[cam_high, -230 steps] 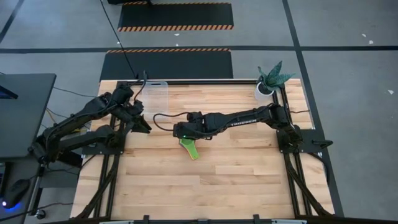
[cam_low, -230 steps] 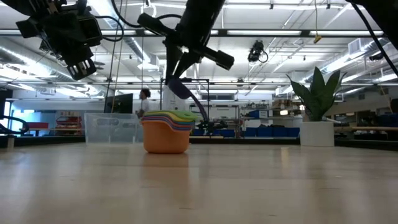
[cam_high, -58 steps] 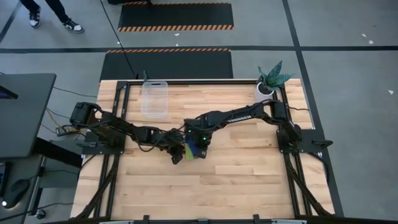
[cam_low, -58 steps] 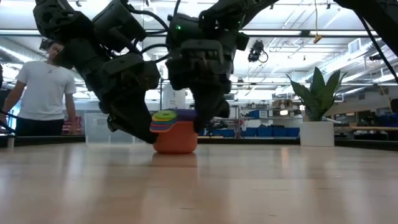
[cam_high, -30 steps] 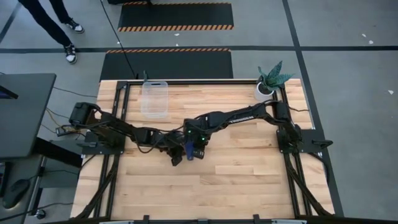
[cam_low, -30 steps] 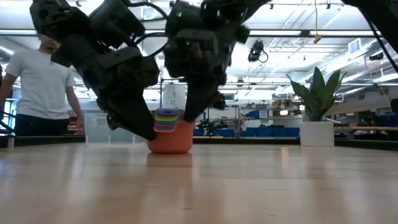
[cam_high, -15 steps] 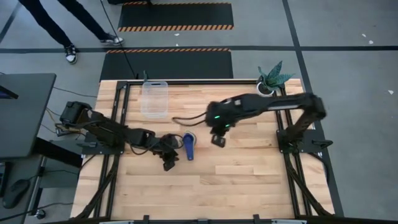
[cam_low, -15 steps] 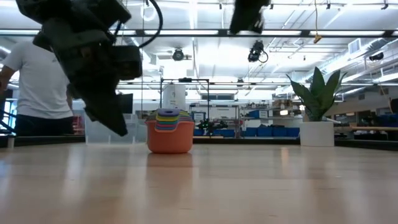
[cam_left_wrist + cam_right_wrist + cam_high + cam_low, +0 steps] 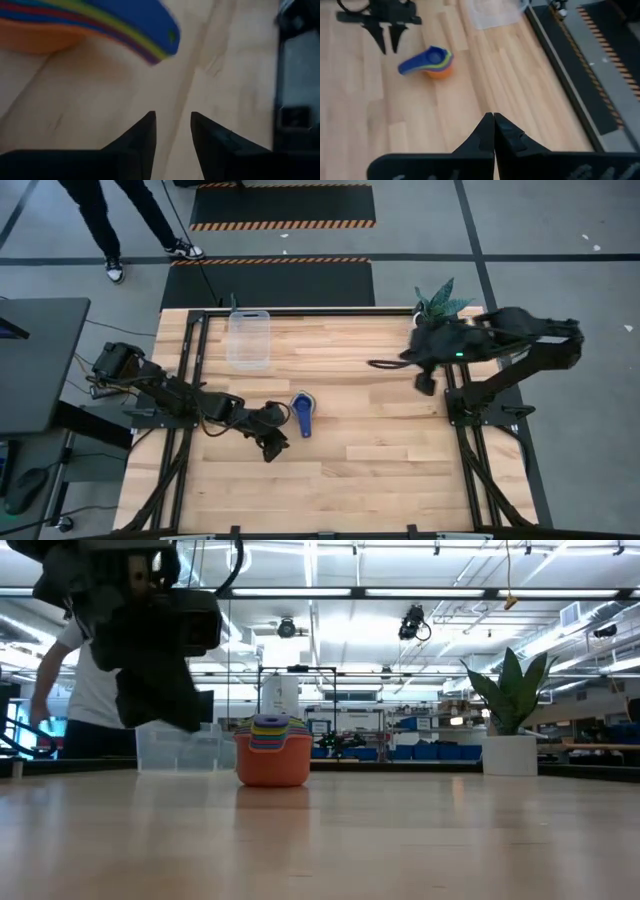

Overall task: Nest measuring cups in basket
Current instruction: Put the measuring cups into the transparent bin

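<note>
While nothing is gripped, the scene reads so:

Left fingers [image 9: 171, 131]: slightly apart, empty, low over the tabletop [image 9: 400, 460] just beside the stack's handle end.
Right fingers [image 9: 493, 131]: pressed together, empty, raised near the plant [image 9: 437, 302], well apart from the stack.
Measuring cups [image 9: 302, 407]: nested in one stack, orange cup at the bottom, blue on top, standing upright on the tabletop mid-table; not in the basket.
Long axis: along the stacked handles, which in the high view run from the bowls toward the table's near edge.
Handling: likely light, stiff, smooth plastic; the loose stack may slide apart.
Hold: probably across the layered handles, or the orange bowl's rim.
Basket [image 9: 248, 338]: clear, at the far edge, well apart from the stack.
</note>
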`<action>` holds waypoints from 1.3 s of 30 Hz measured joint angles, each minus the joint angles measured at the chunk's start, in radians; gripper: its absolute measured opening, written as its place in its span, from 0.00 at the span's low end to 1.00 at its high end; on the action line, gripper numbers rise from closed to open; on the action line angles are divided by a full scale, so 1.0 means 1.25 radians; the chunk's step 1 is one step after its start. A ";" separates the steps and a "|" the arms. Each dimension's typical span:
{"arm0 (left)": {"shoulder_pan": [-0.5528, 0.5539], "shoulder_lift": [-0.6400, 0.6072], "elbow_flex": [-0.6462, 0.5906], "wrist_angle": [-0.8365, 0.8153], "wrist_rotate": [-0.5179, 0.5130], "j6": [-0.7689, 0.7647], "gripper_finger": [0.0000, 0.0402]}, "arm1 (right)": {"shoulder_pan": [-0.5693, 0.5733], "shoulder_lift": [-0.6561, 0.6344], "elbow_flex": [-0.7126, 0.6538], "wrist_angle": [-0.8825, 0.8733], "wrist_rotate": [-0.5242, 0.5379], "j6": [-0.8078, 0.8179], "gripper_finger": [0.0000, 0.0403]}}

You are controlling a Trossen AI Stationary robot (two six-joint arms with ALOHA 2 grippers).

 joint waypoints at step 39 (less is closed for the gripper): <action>0.040 0.204 0.701 -0.886 -0.070 -0.545 0.32 | 0.056 -0.565 -0.785 0.736 -0.377 -0.254 0.00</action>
